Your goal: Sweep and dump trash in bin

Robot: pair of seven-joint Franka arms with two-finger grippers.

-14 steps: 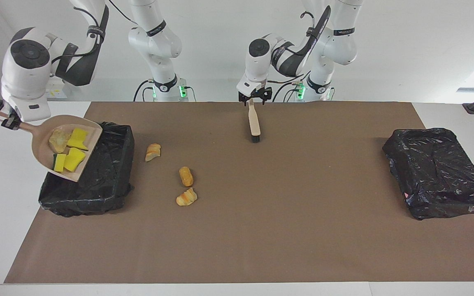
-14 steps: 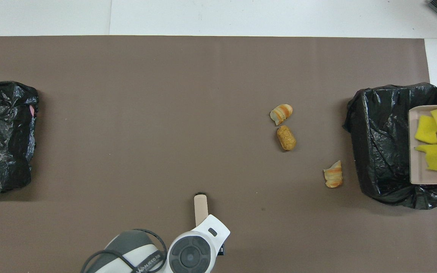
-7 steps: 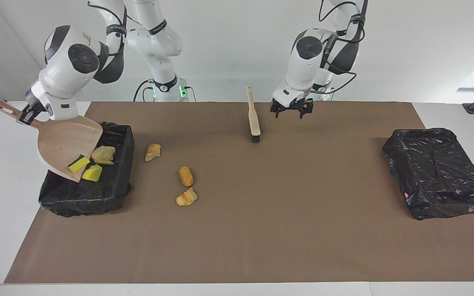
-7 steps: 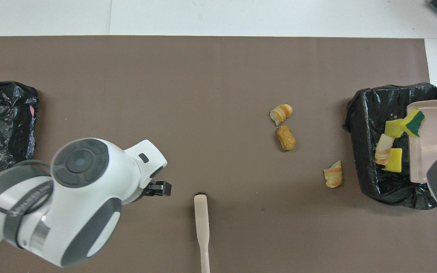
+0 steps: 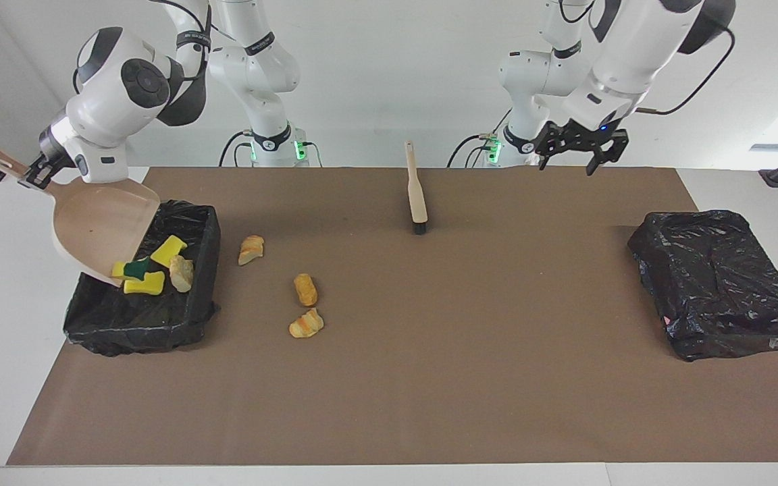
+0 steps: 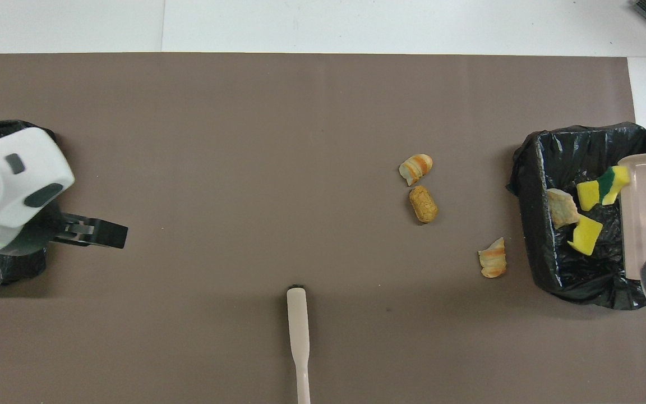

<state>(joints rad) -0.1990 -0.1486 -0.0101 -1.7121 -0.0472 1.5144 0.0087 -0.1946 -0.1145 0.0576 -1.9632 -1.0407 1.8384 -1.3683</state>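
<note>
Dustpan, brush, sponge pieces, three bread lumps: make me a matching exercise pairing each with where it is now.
Things:
1. dustpan
2. brush
3. sponge pieces
4. three bread lumps

Places:
A. lying loose on the brown mat
B. tipped over the bin, held by the right gripper
C. standing alone on the mat, nearer the robots than the lumps
D. inside the bin or at the pan's lip

Pairs: 1-B, 2-C, 3-D, 4-A
</note>
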